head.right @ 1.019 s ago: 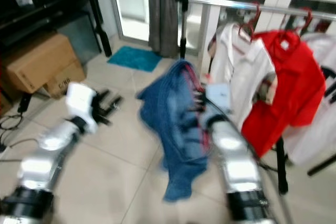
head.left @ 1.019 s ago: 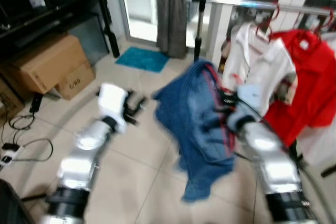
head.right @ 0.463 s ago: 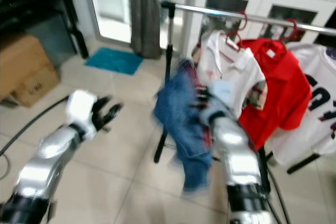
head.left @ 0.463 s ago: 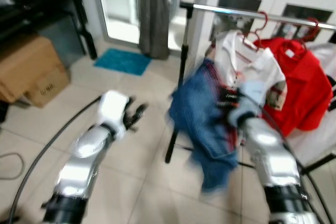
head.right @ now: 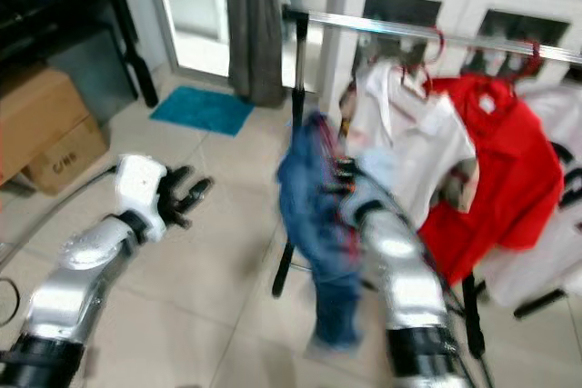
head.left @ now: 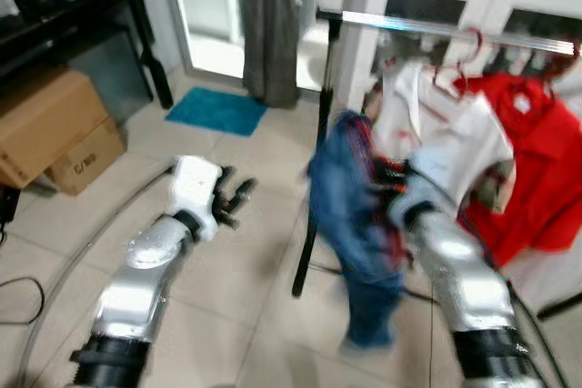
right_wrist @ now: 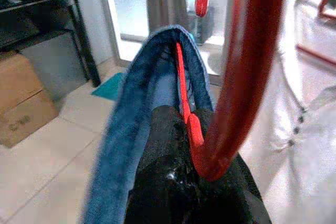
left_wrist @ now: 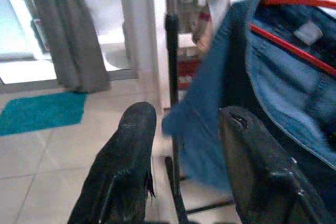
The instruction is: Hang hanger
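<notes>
Right wrist view: right tool (right_wrist: 191, 169) grips red hanger (right_wrist: 231, 93), denim shirt (right_wrist: 134, 129) draped.

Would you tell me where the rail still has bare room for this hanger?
The rail is bare between its black upright post and the white shirt. Past that it is crowded: white shirt, then red shirt. The right gripper grips the red hanger.

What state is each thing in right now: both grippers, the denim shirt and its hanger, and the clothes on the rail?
Right gripper: shut on red hanger.
Denim shirt: draped on that hanger, not yet on the rail.
Left gripper: open, empty.
Clothes rail: upright.
White shirt: hanging on the rail.
Red shirt: hanging beside it.
</notes>
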Controlling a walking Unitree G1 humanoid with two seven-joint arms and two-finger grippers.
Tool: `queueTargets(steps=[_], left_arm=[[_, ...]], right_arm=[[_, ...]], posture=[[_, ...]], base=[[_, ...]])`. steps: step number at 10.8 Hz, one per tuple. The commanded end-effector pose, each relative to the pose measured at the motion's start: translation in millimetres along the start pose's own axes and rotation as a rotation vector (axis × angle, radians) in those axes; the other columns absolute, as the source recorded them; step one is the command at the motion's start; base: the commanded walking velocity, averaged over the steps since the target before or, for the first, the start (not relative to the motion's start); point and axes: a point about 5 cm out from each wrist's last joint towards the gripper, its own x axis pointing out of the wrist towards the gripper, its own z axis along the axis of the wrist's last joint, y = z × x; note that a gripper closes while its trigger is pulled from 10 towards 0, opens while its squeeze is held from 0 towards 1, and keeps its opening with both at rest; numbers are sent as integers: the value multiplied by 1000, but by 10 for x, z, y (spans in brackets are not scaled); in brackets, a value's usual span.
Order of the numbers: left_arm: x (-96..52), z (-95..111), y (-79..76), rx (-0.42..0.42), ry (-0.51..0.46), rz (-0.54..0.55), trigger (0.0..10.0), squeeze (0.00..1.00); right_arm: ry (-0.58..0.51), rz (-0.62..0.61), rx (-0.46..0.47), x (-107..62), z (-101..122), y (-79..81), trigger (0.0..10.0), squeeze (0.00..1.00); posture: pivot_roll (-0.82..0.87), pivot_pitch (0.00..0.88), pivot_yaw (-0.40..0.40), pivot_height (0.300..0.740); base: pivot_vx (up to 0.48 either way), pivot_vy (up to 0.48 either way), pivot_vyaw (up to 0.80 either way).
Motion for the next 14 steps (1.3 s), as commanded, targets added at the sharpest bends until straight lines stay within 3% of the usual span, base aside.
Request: queueTargets(steps=[1, 4, 7, 13, 14], left_arm=[[-37, 57, 76, 5, -15, 26, 10000, 0], [-49, 45, 40, 0, -8, 11, 10000, 0], [-59, 21, 10, 5, 4, -7, 10000, 0], [-87, 26, 7, 17, 10, -14, 10000, 0], [-77, 25, -7, 19, 11, -23, 10000, 0]], right_arm=[[-41, 36, 2, 18, 101, 107, 10000, 0], [-26, 26, -5, -11, 80, 89, 10000, 0], [-20, 30, 4, -35, 76, 93, 10000, 0], [-32, 47, -30, -25, 142, 104, 10000, 0], [-17, 48, -35, -26, 136, 100, 10000, 0]], posture=[[-47, 0, -16, 740], [-54, 0, -15, 740], [-62, 0, -10, 740], [-55, 0, -18, 740], [-58, 0, -14, 740]], base=[[337, 0, 0], [339, 0, 0], [340, 0, -715], [340, 0, 0], [337, 0, -800]])
